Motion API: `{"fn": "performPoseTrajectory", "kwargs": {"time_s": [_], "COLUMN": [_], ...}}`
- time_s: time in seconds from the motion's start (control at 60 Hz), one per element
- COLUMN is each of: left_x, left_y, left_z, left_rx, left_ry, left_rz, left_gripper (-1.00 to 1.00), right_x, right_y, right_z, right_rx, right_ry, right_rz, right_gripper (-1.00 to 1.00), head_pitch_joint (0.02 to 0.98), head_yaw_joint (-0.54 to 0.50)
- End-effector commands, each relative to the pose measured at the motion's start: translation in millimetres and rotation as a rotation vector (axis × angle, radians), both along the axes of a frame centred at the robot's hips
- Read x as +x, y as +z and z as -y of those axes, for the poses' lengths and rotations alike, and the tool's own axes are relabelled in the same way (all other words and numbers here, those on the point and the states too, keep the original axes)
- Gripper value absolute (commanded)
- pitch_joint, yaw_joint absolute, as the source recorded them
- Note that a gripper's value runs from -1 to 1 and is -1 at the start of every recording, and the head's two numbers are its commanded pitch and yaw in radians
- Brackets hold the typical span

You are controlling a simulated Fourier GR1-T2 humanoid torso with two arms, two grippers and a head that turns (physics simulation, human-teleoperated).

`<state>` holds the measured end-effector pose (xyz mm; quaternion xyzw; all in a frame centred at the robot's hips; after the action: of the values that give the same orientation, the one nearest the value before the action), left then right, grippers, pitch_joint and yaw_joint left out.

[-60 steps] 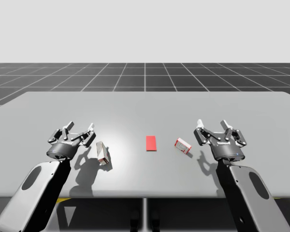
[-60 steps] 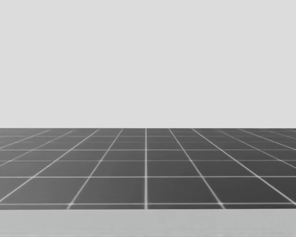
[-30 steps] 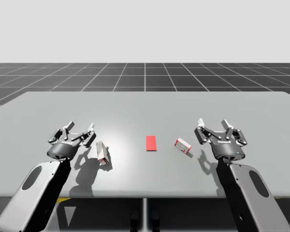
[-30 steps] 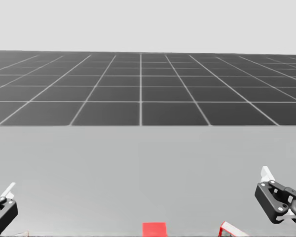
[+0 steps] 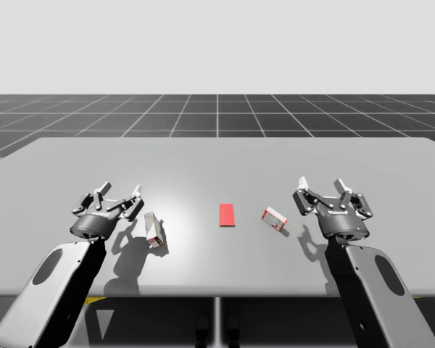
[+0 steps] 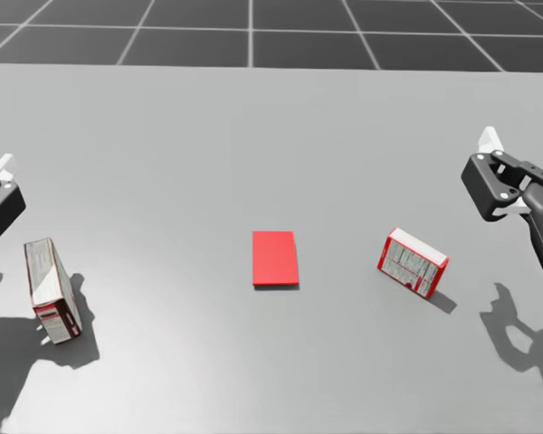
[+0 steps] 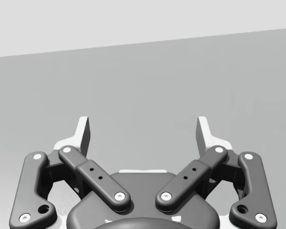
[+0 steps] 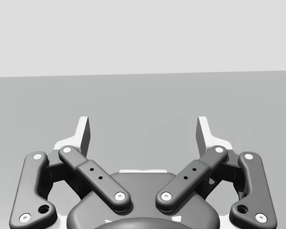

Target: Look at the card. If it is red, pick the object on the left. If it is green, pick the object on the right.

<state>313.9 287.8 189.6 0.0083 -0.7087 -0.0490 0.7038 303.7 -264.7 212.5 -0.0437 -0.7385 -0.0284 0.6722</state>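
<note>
— What is going on at my left side?
— Your left pincer [image 5: 119, 196] is hovering low over the tabletop [image 6: 253, 136] with its fingers [image 7: 84, 133] spread wide and nothing between them. It is sitting just left of the long box [image 6: 51, 289] and a little farther off, apart from it. From there a short reach would be bringing the box between the fingers. The box is lying lengthwise with its narrow end toward you. I am judging that this is making it easy to turn if you are nudging it before closing.

— And in the middle?
— The card [image 6: 274, 258] is lying flat between the two boxes, and it is showing red. That is pointing you to the object on the left, so the long box is the one you are going for.

— So the right side is sitting idle?
— Yes. The squat red-edged box [image 6: 413, 262] is lying askew to the right of the card, near your right pincer [image 5: 320, 192] but not touching it. That pincer is gaping just as wide and holding nothing. I am judging it is hanging there only so that either choice is within reach.
</note>
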Motion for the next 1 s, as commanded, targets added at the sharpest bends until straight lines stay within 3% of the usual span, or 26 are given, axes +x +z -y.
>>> {"fn": "performPoseTrajectory", "kwargs": {"time_s": [0.017,0.5,1.0], "left_x": [0.0,-0.5,-0.2], "left_y": [0.9,2.2,1.0], "left_z": [-0.5,-0.9,-1.5], "left_rx": [-0.001,-0.005,-0.004], "left_ry": [-0.001,0.004,0.013], "left_rz": [0.003,0.005,0.002], "left_gripper": [-1.0,-1.0,-1.0], "right_x": [0.4,-0.3,-1.2], "right_y": [0.6,1.8,1.1], "right_z": [0.9,1.3,-0.7], "right_rx": [0.004,0.007,0.017], "right_ry": [-0.003,-0.001,0.008], "right_rz": [0.0,-0.002,-0.009], "right_gripper": [-1.0,-1.0,-1.0], "head_pitch_joint": [0.815,0.826,0.86], "head_yaw_joint": [-0.05,-0.02,0.28]}}
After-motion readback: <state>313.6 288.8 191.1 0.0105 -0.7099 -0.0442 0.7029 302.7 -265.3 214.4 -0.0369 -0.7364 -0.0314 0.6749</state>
